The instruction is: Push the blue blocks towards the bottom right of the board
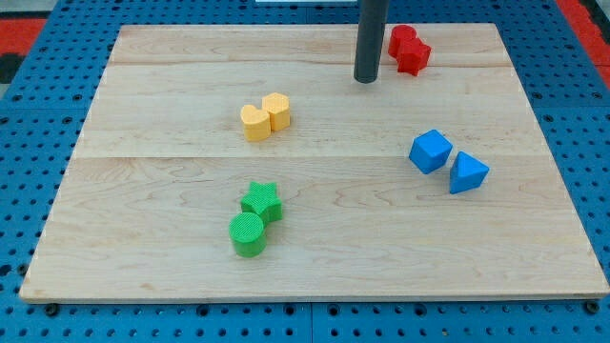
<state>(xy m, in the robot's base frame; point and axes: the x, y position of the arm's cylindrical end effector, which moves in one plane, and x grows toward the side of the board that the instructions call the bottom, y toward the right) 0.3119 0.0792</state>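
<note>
A blue cube (pixel 431 151) and a blue triangular block (pixel 468 172) lie side by side, almost touching, right of the board's middle. My tip (pixel 367 80) is near the view's top, well above and left of the blue cube, not touching any block. Two red blocks (pixel 409 49) sit just right of the rod.
A yellow heart-shaped block (pixel 254 123) and a yellow hexagonal block (pixel 276 110) touch left of centre. A green star (pixel 261 202) and a green cylinder (pixel 248 233) touch lower left of centre. The wooden board (pixel 143 248) lies on a blue pegboard.
</note>
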